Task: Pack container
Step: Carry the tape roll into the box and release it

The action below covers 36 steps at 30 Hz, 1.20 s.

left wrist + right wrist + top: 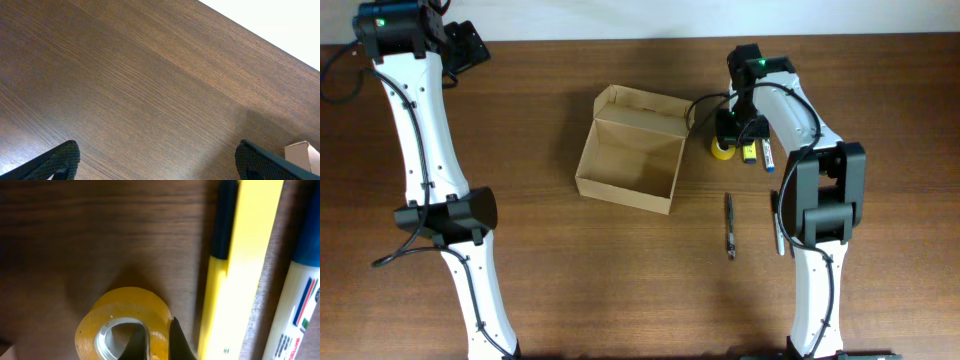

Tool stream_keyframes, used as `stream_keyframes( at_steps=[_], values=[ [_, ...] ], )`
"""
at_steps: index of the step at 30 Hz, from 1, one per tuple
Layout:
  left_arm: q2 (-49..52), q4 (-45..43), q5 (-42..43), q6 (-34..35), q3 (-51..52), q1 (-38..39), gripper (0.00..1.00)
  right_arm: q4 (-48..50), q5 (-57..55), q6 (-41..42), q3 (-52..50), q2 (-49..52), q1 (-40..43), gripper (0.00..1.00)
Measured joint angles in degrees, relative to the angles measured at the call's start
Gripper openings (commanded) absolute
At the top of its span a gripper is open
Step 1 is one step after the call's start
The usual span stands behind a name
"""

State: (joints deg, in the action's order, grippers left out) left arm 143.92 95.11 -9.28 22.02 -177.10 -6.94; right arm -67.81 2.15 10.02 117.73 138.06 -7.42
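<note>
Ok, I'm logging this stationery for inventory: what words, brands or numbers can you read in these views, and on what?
No text can be read.
On the marker: small print beside coloured stripes, too blurred.
On the yellow tool: tiny print near its end, too small.
On the container and tape roll: no markings show.

Left of the container the bench lies free for passage. Right of it, tape roll, yellow marker and white marker crowd close, leaving narrow gaps.
</note>
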Motion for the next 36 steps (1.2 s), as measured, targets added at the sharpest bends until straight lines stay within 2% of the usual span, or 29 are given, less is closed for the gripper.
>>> stream_keyframes(
  at_steps=[10,15,19,23,27,36],
  values=[
    [0.0,0.0,0.0,0.0,0.0,0.0,1.0,-9.5,1.6,-1.5,19.0,-6.3,-2.1,0.04],
    [0.0,0.0,0.0,0.0,0.0,0.0,1.0,-14.9,1.8,-5.5,28.0,-11.5,-8.5,0.04],
    [0.0,0.0,0.0,0.0,0.0,0.0,1.0,-16.7,2.0,-9.2,29.2,-12.4,-14.8,0.04],
    [0.0,0.0,0.0,0.0,0.0,0.0,1.0,-16.1,2.0,-14.0,26.8,-11.9,-21.1,0.04],
    [0.0,0.0,0.0,0.0,0.0,0.0,1.0,-11.2,2.0,-17.2,21.5,-11.3,-24.2,0.04],
    [0.0,0.0,0.0,0.0,0.0,0.0,1.0,4.9,1.8,-19.5,-2.4,-9.4,-24.5,0.04]
  ],
)
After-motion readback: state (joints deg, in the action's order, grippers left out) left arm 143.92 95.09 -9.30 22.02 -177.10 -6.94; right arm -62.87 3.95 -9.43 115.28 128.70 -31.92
